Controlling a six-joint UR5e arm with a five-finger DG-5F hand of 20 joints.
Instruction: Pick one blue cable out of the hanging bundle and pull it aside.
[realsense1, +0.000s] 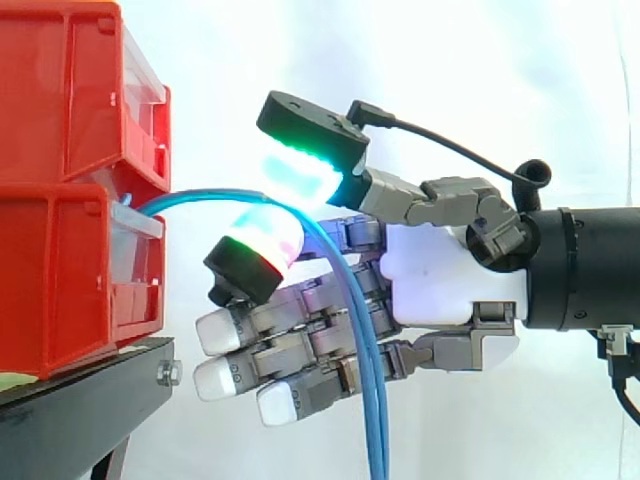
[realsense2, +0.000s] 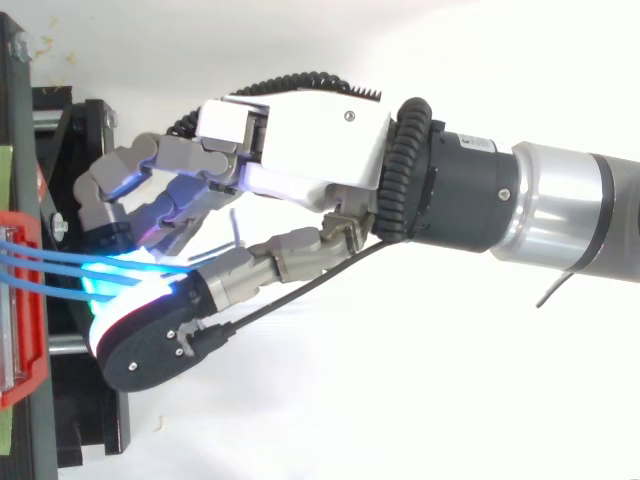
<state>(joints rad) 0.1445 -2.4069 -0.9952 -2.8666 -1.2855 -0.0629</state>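
We see the hand (realsense1: 450, 275) coming in from the right of the side view, palm turned toward the red bins (realsense1: 60, 110). It is narrowed to a pinch. The thumb reaches forward on top, its pad (realsense1: 300, 170) glowing green. One finger curls up beneath it, with its pad (realsense1: 262, 245) glowing pink and green. The blue cables (realsense1: 372, 400) pass between these two pads, so the hand holds them there. We cannot tell how many strands are actually caught in the pinch. The other fingers lie lower, loosely bent and pointing toward the bins, and their white pads (realsense1: 225, 330) are just short of the lower bin's front.

From above, the hand (realsense2: 310, 150) stretches leftward and the thumb lies over the cables (realsense2: 45, 265). The cables run as a few close strands from the red bin's edge straight to the glowing pads.

In the side view the cables leave the gap between the upper and lower bins and arc to the right through the pinch. They then drop in front of the lower fingers and hang down past the bottom of the view.

The two bins are stacked one on the other at the left, on a black stand (realsense1: 80, 400). Behind everything hangs a white curtain (realsense1: 500, 80). The arm (realsense2: 560, 210) runs off to the right.
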